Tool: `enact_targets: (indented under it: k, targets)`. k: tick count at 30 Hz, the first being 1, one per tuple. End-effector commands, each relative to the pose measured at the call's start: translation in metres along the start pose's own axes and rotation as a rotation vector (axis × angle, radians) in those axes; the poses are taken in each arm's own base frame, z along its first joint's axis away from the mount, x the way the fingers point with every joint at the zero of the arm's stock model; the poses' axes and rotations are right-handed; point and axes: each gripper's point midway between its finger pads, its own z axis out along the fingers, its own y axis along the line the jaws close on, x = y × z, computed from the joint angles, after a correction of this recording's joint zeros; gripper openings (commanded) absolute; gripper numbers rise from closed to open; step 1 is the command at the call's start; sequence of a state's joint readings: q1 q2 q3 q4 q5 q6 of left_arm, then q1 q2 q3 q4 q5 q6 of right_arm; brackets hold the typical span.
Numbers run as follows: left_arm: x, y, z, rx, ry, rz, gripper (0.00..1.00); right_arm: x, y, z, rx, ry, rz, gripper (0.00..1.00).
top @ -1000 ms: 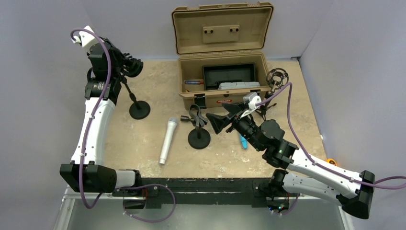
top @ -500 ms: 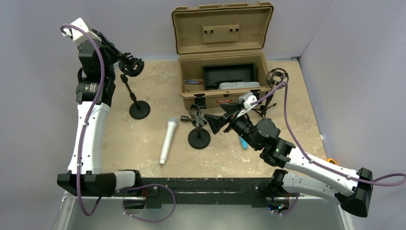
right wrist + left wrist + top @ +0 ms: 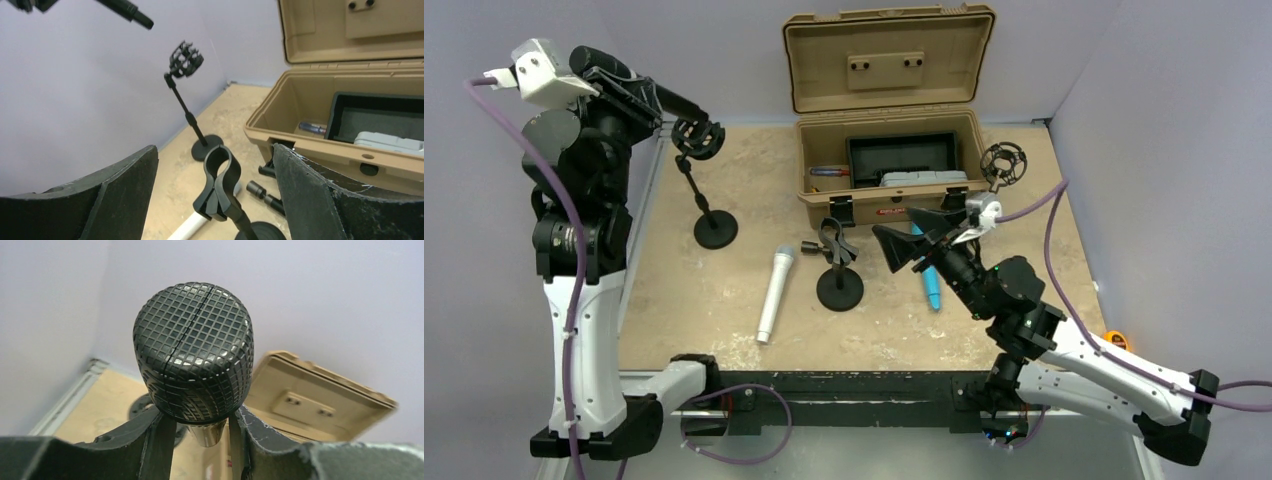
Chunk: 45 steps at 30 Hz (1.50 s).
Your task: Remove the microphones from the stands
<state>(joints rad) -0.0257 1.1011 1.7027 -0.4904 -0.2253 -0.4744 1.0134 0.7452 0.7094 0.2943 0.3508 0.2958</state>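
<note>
Microphone (image 3: 194, 350) pinched below its grille by left gripper (image 3: 199, 429), raised clear above stand (image 3: 714, 229), tail pointing toward the empty mount (image 3: 698, 138); removal judged essentially done. Right gripper (image 3: 902, 236) spread wide, holding nothing, moving up and away from clip stand (image 3: 838, 270), apparently to keep out of the way.
</note>
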Motion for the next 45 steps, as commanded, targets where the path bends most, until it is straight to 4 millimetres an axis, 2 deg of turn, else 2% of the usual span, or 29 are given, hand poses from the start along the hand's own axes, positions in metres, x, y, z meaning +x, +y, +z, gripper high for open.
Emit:
enact_targets:
  k: [1,3,6,8,11,15,19,23,25,27,31,38,41,45]
  targets:
    - [-0.006,-0.06,-0.029,0.273,0.066,-0.098,0.0,-0.05,-0.008,-0.013,0.065,-0.153,0.099,0.83]
    - [0.012,-0.092,-0.039,0.426,0.156,-0.119,0.0,-0.061,-0.016,-0.021,0.099,-0.193,0.121,0.83]
    - [0.054,-0.138,-0.058,0.604,0.332,-0.106,0.0,-0.082,-0.023,-0.035,0.123,-0.256,0.149,0.83]
    - [0.09,-0.167,-0.072,0.714,0.476,-0.121,0.0,-0.097,-0.027,-0.046,0.138,-0.299,0.166,0.83]
    - [0.149,-0.206,-0.107,0.85,0.711,-0.172,0.0,-0.118,-0.036,-0.065,0.163,-0.366,0.201,0.83]
    - [0.23,-0.227,-0.141,0.846,0.991,-0.223,0.0,-0.14,-0.044,-0.089,0.171,-0.444,0.248,0.83]
    - [0.296,-0.235,-0.171,0.766,1.158,-0.163,0.0,-0.145,-0.047,-0.1,0.16,-0.473,0.269,0.83]
    - [0.357,-0.24,-0.199,0.684,1.267,-0.12,0.0,-0.139,-0.045,-0.097,0.157,-0.454,0.266,0.83]
    - [0.394,-0.236,-0.209,0.621,1.333,-0.079,0.0,-0.136,-0.043,-0.093,0.153,-0.438,0.266,0.83]
    - [0.425,-0.227,-0.212,0.552,1.367,-0.022,0.0,-0.135,-0.042,-0.092,0.15,-0.432,0.267,0.82]
    - [0.473,-0.212,-0.216,0.454,1.401,0.072,0.0,-0.13,-0.042,-0.092,0.144,-0.422,0.273,0.82]
    - [0.525,-0.191,-0.213,0.336,1.419,0.187,0.03,-0.13,-0.046,-0.096,0.152,-0.425,0.276,0.82]
    - [0.536,-0.185,-0.214,0.305,1.438,0.225,0.07,-0.127,-0.046,-0.095,0.157,-0.418,0.271,0.82]
    - [0.552,-0.179,-0.21,0.271,1.436,0.253,0.29,-0.125,-0.046,-0.094,0.158,-0.413,0.268,0.82]
